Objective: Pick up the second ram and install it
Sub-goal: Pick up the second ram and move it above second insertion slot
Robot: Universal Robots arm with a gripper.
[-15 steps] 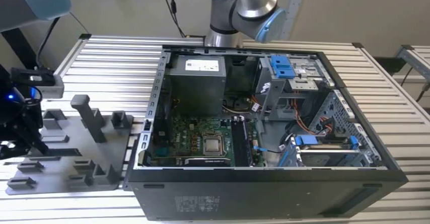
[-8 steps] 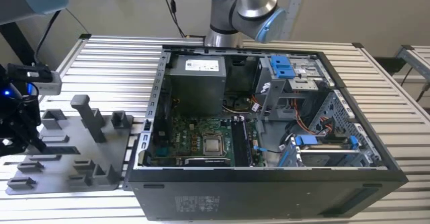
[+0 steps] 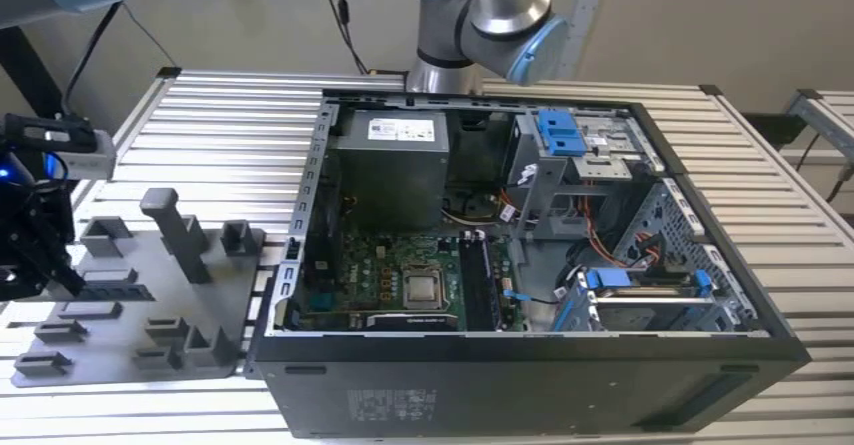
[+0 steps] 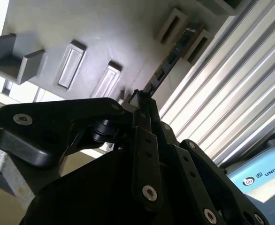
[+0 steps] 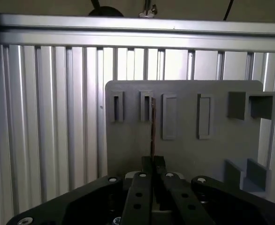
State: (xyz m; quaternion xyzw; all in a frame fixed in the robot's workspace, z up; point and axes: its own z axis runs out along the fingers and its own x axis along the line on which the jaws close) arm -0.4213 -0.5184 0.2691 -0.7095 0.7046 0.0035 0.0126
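The second ram (image 5: 152,126) is a thin dark stick seen edge-on, held on its edge above the grey fixture plate (image 5: 184,154) and its small upright holders. My gripper (image 5: 153,160) is shut on its near end, one finger against each flat side. In the second wrist view the second ram (image 4: 168,65) runs from my gripper (image 4: 142,96) toward the holders. In the exterior view my gripper (image 3: 56,283) hangs low over the fixture plate (image 3: 174,305) at the exterior view's left, with the second ram (image 3: 118,290) beside it.
An open computer case (image 3: 747,305) lies on the slatted metal table (image 3: 227,135), at the exterior view's right of the plate. Inside are the green motherboard (image 3: 380,265) and its long black slots (image 3: 481,285). Upright posts (image 3: 174,230) rise from the plate.
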